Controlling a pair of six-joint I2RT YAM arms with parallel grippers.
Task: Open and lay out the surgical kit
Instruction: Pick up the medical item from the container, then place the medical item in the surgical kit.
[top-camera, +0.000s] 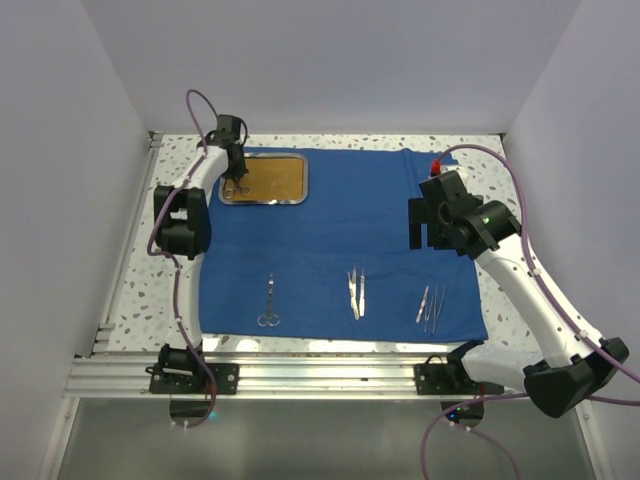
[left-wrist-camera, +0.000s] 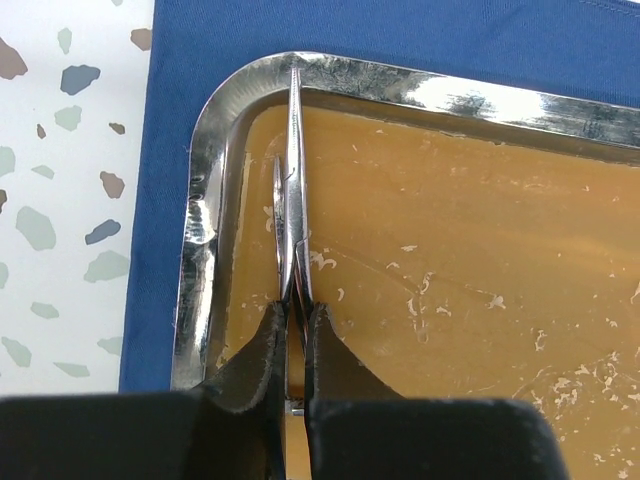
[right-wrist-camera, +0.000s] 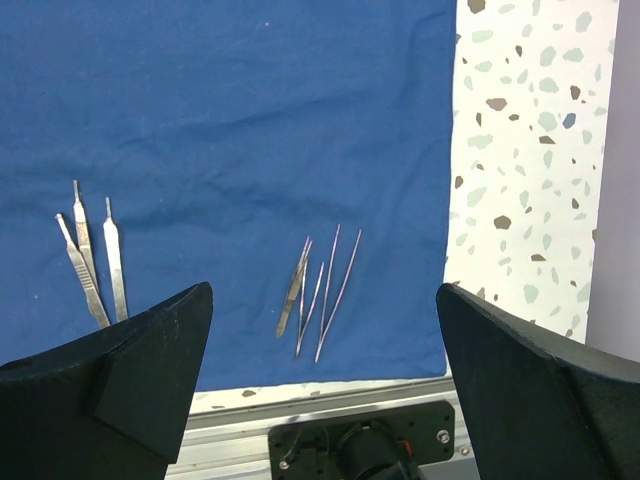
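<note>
Left gripper (left-wrist-camera: 292, 320) clamped on a slim silver instrument (left-wrist-camera: 296, 180) at the steel tray's (left-wrist-camera: 205, 200) left end; right gripper (right-wrist-camera: 322, 300), well right of the tray, wide open above blue cloth (right-wrist-camera: 250, 120).

My end effector (right-wrist-camera: 322, 300) gapes wide above the blue cloth (right-wrist-camera: 250, 120). Three scalpels (right-wrist-camera: 95, 260) lie close together near one finger (right-wrist-camera: 130, 370). A cluster of tweezers (right-wrist-camera: 325, 280) lies between both fingers, near the cloth's corner. Speckled worktop (right-wrist-camera: 530, 150) shows beyond the cloth's edge.
</note>
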